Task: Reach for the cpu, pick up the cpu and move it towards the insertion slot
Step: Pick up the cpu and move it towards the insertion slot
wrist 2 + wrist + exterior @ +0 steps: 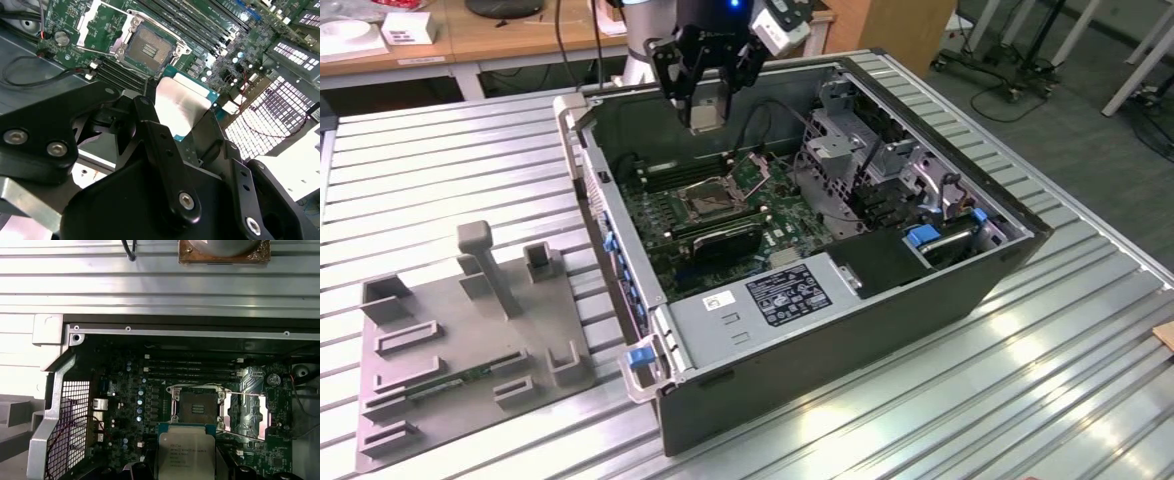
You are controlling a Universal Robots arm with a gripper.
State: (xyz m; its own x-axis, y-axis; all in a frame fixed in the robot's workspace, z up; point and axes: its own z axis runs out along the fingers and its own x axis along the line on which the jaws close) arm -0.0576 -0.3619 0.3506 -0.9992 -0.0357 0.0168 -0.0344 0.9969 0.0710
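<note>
Claw: the claw (706, 112) hangs above the open case (961, 290), clenched on the cpu (704, 117) — in the second wrist view its black fingers (150, 125) clamp opposite edges of the chip.

Cpu: held clear of the board, pale metal top showing in both wrist views (181, 107) (186, 452), a teal-green rim around it.

Slot: the slot (707, 197) lies below the claw on the motherboard (781, 215), well apart in height. In the first wrist view its shiny frame and dark centre (196, 405) sit just beyond the cpu's far edge; the second wrist view shows the same gap between chip and slot (150, 47).

Key relation: the cpu is not yet over the slot — the slot lies ahead of and beneath it, so I judge the carry is well along but unfinished.

Axis: the chip is near square; its edges look roughly parallel to the slot frame in the first wrist view.

Cover: a metal plate (248, 412) lies swung open beside the slot.

Hidden: the cpu's near part is cut off in the first wrist view and covered by the fingers in the second; its underside cannot be seen.

Surroundings: the case rests on a slatted table (440, 170); a grey fixture (467, 340) stands well away from the claw.
</note>
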